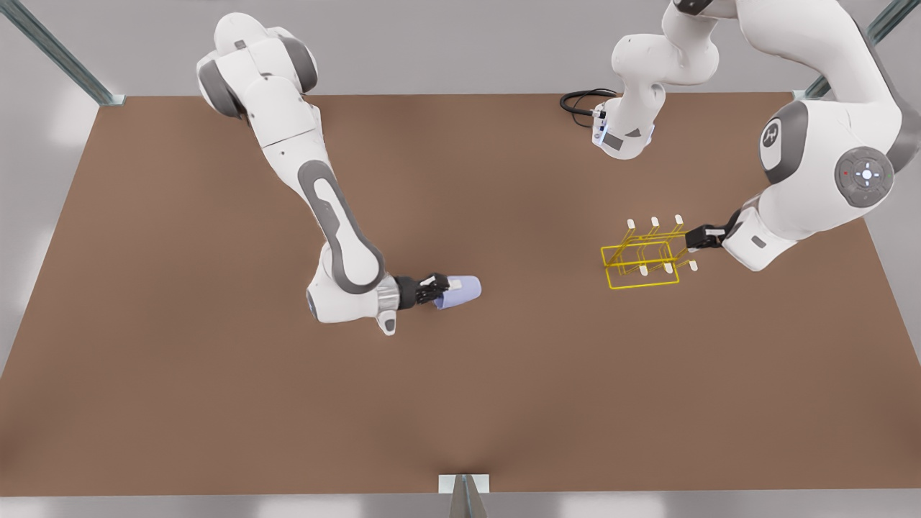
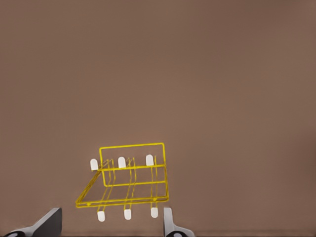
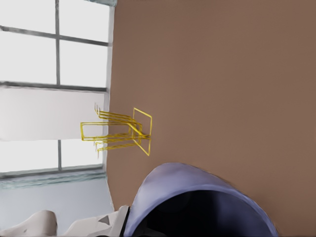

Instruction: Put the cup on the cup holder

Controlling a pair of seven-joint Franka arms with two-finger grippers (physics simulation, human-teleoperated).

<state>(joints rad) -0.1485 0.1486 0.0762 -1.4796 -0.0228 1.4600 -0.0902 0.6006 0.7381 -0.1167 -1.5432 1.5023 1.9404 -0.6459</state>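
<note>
The lavender-blue cup [image 1: 463, 290] is held sideways in the air above the table's middle, with my right gripper [image 1: 437, 286] shut on its rim end. Its open mouth faces the right wrist camera as a cup [image 3: 197, 195] close up. The yellow wire cup holder [image 1: 642, 259], with white-tipped prongs, is at the front view's right. My left gripper [image 1: 704, 236] is at the holder's right edge. In the left wrist view this left gripper [image 2: 112, 212] is open, and the cup holder [image 2: 129, 177] sits just ahead of its wide-apart fingers.
The brown table [image 1: 216, 403] spreads wide around both arms. A black cable [image 1: 580, 101] loops at the back near the right-hand arm's base. A metal bracket [image 1: 464, 483] sits at the front edge, and frame posts [image 1: 65, 57] stand at the back corners.
</note>
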